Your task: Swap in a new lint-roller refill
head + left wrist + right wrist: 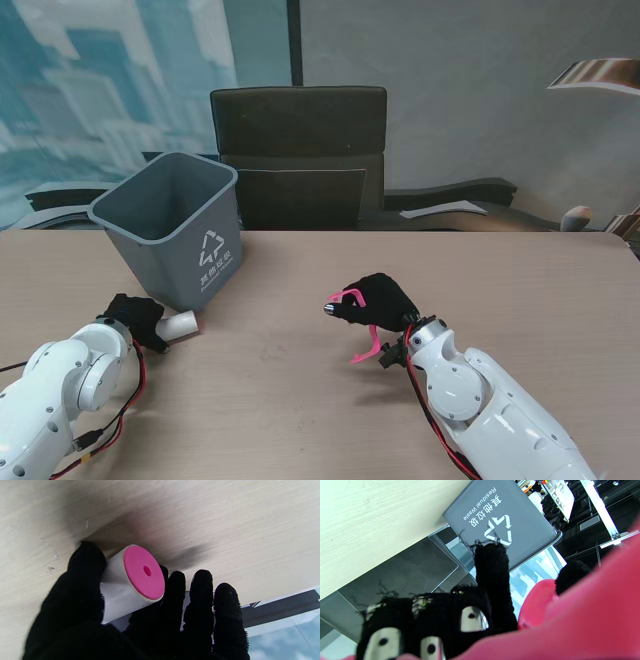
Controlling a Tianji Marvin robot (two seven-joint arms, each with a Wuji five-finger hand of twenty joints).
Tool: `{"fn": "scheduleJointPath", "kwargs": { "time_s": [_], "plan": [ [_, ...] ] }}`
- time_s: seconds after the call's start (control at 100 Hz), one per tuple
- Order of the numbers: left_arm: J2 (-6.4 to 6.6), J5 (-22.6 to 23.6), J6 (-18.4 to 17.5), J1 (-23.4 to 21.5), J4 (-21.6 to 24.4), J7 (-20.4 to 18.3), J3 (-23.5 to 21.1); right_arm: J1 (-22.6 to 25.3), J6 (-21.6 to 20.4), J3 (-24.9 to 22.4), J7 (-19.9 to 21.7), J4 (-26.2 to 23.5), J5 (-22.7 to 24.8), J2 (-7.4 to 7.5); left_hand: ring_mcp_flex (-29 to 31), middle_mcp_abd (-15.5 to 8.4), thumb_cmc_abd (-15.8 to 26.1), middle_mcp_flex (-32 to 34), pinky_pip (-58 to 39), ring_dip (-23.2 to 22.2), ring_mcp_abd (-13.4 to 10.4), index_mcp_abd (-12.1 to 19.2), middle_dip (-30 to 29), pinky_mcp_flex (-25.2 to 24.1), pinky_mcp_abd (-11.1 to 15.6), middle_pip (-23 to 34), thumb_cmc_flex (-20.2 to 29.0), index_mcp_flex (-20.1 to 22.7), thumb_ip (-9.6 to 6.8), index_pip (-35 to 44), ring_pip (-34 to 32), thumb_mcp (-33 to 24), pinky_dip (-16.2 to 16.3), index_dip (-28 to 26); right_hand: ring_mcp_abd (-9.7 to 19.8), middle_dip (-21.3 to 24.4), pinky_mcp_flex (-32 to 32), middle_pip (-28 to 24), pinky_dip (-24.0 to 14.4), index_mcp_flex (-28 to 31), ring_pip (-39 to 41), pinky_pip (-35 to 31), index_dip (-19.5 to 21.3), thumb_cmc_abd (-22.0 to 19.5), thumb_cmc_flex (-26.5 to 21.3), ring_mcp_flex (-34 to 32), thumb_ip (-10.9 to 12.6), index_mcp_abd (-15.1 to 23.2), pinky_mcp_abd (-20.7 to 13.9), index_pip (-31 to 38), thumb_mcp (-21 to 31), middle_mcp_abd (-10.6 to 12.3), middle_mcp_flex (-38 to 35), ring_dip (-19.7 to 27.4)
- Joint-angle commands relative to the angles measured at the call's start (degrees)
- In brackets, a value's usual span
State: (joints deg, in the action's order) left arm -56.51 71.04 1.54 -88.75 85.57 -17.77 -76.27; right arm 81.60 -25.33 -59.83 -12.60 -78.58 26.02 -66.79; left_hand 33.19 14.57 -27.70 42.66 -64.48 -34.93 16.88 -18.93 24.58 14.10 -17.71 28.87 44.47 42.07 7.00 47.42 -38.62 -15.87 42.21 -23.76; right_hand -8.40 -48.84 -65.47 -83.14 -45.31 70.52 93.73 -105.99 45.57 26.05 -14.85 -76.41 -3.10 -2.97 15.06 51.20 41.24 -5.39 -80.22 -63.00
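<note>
Refill's (130, 585) pink end cap (144, 572), only in left wrist view.

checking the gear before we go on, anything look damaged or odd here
Yes: the right robot hand has a worn glove, frayed threads and bare metal fingertips showing. It holds the pink handle.
</note>
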Motion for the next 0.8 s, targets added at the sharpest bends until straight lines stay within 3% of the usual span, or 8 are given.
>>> {"fn": "scheduleJointPath", "kwargs": {
  "time_s": [0.0, 0.26, 0.43, 0.48, 0.6, 0.68, 0.71, 0.79],
  "plan": [
    [-0.41, 0.2, -1.3, -2.6, -1.9, -1.9, 0.7, 0.3, -0.4, -0.1, 0.6, -0.3, 0.3, -0.02, 1.0, -2.0, -1.2, 2.9, -1.7, -0.5, 0.4, 11.5, 2.2, 0.0, -1.2, 1.5, 11.4, 3.4, -5.98, 13.9, -1.2, -5.4, -0.8, -2.1, 24.2, -0.5, -4.7, -3.1, -0.6, 3.2, 8.5, -14.0, 0.3, -1.6, 1.6, 0.6, -2.2, -3.0, -19.0, -0.7, 0.8, -2.4, -3.0, -1.0],
    [-1.10, -0.6, -4.8, -10.2, 5.4, 1.4, -3.9, 0.7, -0.8, -0.6, 0.1, -0.6, 0.8, -0.01, 1.1, -2.1, -4.9, 3.4, -1.5, -0.4, 0.7, 10.7, 3.4, -0.3, -1.5, 2.6, 8.9, 1.5, -9.77, 18.6, -1.3, -15.0, -1.3, -4.4, 24.3, -0.5, -4.7, -3.1, -0.5, 3.2, 8.5, -14.0, 0.2, -2.1, 1.5, 0.6, -2.2, -3.3, -18.8, -0.8, 0.5, -2.5, -3.0, -1.0],
    [-1.92, -1.9, -8.5, -17.1, 13.1, 5.0, -8.3, 1.2, -1.0, -1.1, -0.3, -1.2, 1.2, 0.02, 1.2, -1.9, -5.0, 3.5, -1.2, -0.4, 0.8, 10.3, 3.7, -0.5, -1.7, 2.7, 8.6, 1.2, -10.07, 19.0, -1.4, -15.8, -1.5, -4.8, 24.3, -0.6, -4.7, -3.1, -0.5, 3.2, 8.5, -14.0, 0.2, -1.8, 1.3, 0.6, -2.1, -3.3, -18.7, -0.8, 0.5, -2.7, -3.0, -1.1],
    [-2.21, -2.6, -9.5, -18.9, 15.3, 6.4, -9.4, 1.4, -1.1, -1.2, -0.4, -1.4, 1.4, 0.03, 0.9, -1.7, -5.2, 3.6, -1.0, -0.5, 2.3, 10.0, 3.8, -0.5, -1.8, 2.7, 8.7, 1.1, -10.19, 19.1, -1.3, -16.1, -1.5, -4.9, 24.3, -0.6, -4.7, -3.1, -0.5, 3.2, 8.5, -14.0, 0.2, -1.7, 1.4, 0.6, -2.1, -3.3, -18.7, -0.8, 0.5, -2.6, -3.0, -1.1],
    [-2.94, -4.9, -12.2, -23.0, 20.2, 10.2, -11.6, 1.9, -1.4, -1.6, -0.6, -2.0, 1.8, 0.08, 0.7, -1.4, -5.0, 3.6, -0.9, -0.7, 2.8, 9.7, 4.2, -0.5, -1.8, 2.8, 8.6, 1.0, -10.24, 19.3, -1.5, -16.4, -1.6, -5.1, 24.3, -0.6, -4.6, -3.1, -0.5, 3.2, 8.5, -14.0, 0.2, -1.7, 1.4, 0.6, -2.1, -3.2, -18.7, -0.8, 0.6, -2.5, -3.0, -1.1],
    [-3.40, -6.0, -14.7, -25.2, 22.8, 13.4, -12.7, 2.4, -1.5, -2.1, -1.0, -2.6, 2.2, 0.11, 1.1, -1.4, -5.0, 3.7, -0.9, -0.8, 2.0, 9.6, 4.4, -0.5, -1.8, 2.8, 8.5, 0.9, -10.21, 19.3, -1.8, -16.5, -1.6, -5.2, 24.3, -0.6, -4.7, -3.1, -0.5, 3.2, 8.6, -14.0, 0.2, -1.9, 1.5, 0.6, -2.1, -3.2, -18.6, -0.8, 0.6, -2.5, -3.0, -1.2],
    [-3.58, -6.4, -15.6, -25.9, 23.7, 14.7, -12.9, 2.6, -1.6, -2.3, -1.2, -2.9, 2.4, 0.11, 0.9, -1.4, -5.0, 3.7, -0.9, -0.8, 2.7, 9.6, 4.5, -0.5, -1.8, 2.8, 8.4, 0.9, -10.18, 19.3, -1.7, -16.5, -1.6, -5.3, 24.4, -0.7, -4.7, -3.2, -0.5, 3.2, 8.6, -14.0, 0.2, -2.5, 1.7, 0.6, -2.1, -3.2, -18.6, -0.8, 0.5, -2.6, -3.0, -1.2],
    [-4.07, -7.4, -17.1, -27.5, 25.8, 18.1, -13.1, 3.2, -2.0, -2.8, -2.0, -3.4, 3.0, 0.04, 1.8, -1.3, -5.0, 3.9, -1.2, -0.8, 1.2, 9.6, 4.7, 0.0, -2.0, 2.9, 8.3, 0.9, -10.18, 19.5, -2.1, -16.7, -1.5, -5.4, 24.5, -1.1, -4.7, -3.6, -0.6, 3.2, 8.5, -14.0, 0.2, -6.2, 1.7, 0.6, -2.0, -3.2, -18.8, -0.8, -2.0, -2.4, -3.0, -1.4]
  ]
}}
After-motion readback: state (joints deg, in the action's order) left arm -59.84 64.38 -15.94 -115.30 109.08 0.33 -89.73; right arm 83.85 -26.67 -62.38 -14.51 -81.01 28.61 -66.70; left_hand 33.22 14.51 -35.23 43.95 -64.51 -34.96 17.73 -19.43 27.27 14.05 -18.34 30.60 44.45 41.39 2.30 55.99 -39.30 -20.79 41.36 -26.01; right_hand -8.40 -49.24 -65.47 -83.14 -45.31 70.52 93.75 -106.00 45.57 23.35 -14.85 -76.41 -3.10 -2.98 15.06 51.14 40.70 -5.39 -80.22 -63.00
